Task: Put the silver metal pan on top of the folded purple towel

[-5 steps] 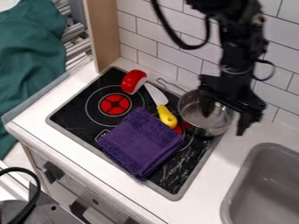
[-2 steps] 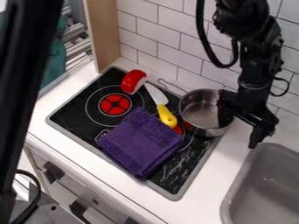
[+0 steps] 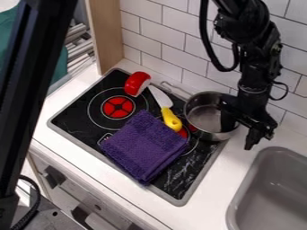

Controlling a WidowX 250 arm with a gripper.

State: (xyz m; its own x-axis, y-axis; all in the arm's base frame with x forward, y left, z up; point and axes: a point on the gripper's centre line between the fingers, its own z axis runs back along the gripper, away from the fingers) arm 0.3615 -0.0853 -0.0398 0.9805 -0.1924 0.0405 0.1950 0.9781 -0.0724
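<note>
Clearly, my tool (image 3: pixel 239 132) is released, fingers spread astride the rim of the saucepan (image 3: pixel 203 116); sideways drift could snag it, shoving it into the yellow-handled knife (image 3: pixel 171 120).

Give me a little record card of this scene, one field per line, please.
Setting: toy kitchen counter, with a stovetop beside a grey sink
Gripper: black gripper, fingers apart, at the right side of the pot
Contact with pot: cannot tell
Pot: silver pot, upright, at the stovetop's right edge
Knife: yellow-handled knife, lying left of the pot
Cloth: folded purple cloth, lying on the stovetop
Red item: red-and-white piece, near the knife's blade
</note>
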